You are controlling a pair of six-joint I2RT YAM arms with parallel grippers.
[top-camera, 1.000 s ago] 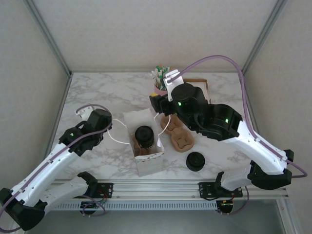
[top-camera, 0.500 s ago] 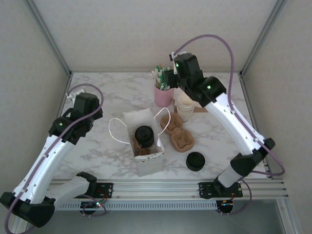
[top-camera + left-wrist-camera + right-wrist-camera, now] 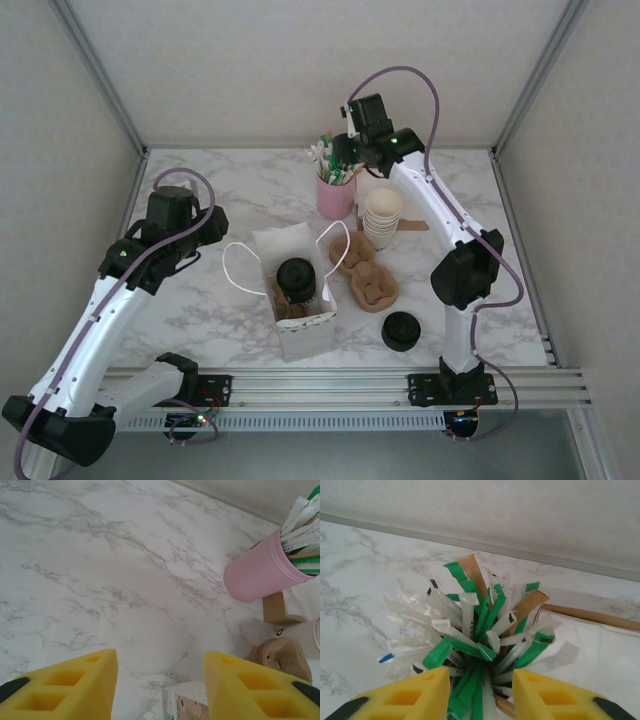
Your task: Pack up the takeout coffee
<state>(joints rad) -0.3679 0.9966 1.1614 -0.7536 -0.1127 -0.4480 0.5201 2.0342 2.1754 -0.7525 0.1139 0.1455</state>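
The takeout coffee (image 3: 296, 276), a cup under a round black lid, stands inside the open white paper bag (image 3: 305, 335) at the table's middle, on a brown cardboard insert. My left gripper (image 3: 207, 226) hovers left of the bag, open, with bare marble between its yellow fingers (image 3: 65, 687); a corner of the bag (image 3: 189, 700) shows low in the left wrist view. My right gripper (image 3: 343, 152) hangs over the pink cup (image 3: 334, 196) at the back. It is open, and the cup's green and white sachets (image 3: 480, 630) poke up between its fingers.
Brown cardboard cup carriers (image 3: 366, 276) lie right of the bag. A bare black lid (image 3: 400, 331) rests near the front. A stack of lidless paper cups (image 3: 382, 214) and a flat box (image 3: 410, 222) sit beside the pink cup (image 3: 257, 572).
My right arm has swung from above the carriers back to the pink cup, and its jaws have narrowed. My left arm has drawn back and away from the bag.
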